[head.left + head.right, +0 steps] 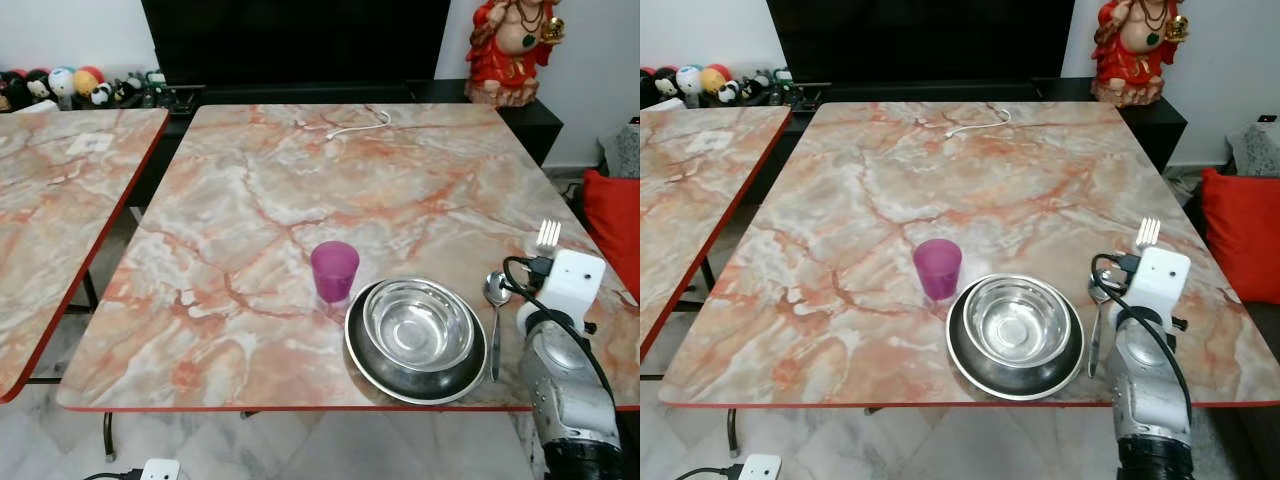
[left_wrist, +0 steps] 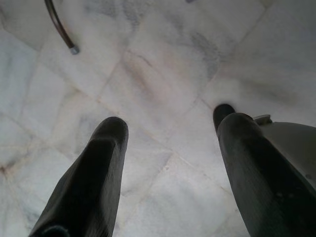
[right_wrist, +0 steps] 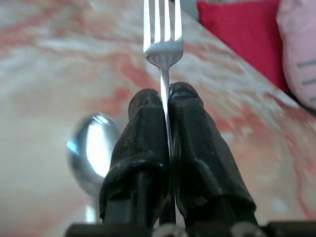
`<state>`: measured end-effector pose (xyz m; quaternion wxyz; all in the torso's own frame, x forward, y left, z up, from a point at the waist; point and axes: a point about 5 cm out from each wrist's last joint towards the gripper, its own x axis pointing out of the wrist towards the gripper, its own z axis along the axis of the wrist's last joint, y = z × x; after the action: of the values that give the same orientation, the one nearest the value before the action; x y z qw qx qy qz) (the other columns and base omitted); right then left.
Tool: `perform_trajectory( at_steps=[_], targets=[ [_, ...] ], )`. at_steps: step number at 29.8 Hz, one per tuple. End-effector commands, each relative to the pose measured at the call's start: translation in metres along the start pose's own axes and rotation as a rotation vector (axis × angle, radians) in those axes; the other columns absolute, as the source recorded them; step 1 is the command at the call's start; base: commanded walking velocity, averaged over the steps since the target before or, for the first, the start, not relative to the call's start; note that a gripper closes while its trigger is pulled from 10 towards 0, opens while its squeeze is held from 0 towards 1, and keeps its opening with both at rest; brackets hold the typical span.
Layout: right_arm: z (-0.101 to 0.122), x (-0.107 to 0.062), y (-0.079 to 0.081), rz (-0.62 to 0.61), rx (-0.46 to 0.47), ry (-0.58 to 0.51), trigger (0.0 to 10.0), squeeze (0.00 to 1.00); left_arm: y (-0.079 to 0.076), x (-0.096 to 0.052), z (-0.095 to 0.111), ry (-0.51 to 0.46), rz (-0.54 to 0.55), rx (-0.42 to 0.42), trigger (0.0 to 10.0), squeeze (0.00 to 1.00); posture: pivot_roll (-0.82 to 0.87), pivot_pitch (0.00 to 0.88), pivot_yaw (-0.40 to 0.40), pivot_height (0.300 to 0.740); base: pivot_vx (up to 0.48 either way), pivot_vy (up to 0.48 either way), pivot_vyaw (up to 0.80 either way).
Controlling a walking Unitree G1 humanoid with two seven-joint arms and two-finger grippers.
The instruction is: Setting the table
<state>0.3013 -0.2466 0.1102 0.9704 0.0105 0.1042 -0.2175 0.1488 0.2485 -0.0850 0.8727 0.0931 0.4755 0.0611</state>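
Observation:
A steel bowl [image 1: 418, 325] sits nested in a wider steel dish [image 1: 372, 367] near the front edge of the marble table [image 1: 330, 200]. A purple cup [image 1: 334, 270] stands just left of them. A spoon [image 1: 496, 292] lies right of the dish. My right gripper [image 3: 166, 96] is shut on a fork [image 3: 163, 37], tines pointing away, held above the table right of the spoon; the tines [image 1: 548, 235] show past the white wrist. My left gripper [image 2: 168, 131] hangs open over the floor.
A second marble table [image 1: 60, 190] stands to the left with a gap between. A white cable [image 1: 355, 127] lies at the table's far side. A red figurine [image 1: 510, 45] and a red cushion [image 1: 615, 215] are to the right. My left wrist is above the floor.

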Motion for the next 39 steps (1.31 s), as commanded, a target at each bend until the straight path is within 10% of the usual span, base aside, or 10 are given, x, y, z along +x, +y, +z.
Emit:
perform_trajectory(
  at_steps=[1,39],
  targets=[
    [-0.006,0.0,-0.001,-0.007,-0.016,0.037,10.0,0.0,0.0,-0.002,-0.008,0.026,-0.01,0.009,10.0,0.0,-0.11,0.035,0.012,0.74,0.0,0.0,0.0],
    [-0.03,0.002,0.016,0.03,-0.001,0.179,10.0,0.0,0.002,-0.001,-0.006,0.026,-0.006,0.021,10.0,0.0,-0.1,0.034,0.035,0.74,0.0,0.0,0.0]
  ],
)
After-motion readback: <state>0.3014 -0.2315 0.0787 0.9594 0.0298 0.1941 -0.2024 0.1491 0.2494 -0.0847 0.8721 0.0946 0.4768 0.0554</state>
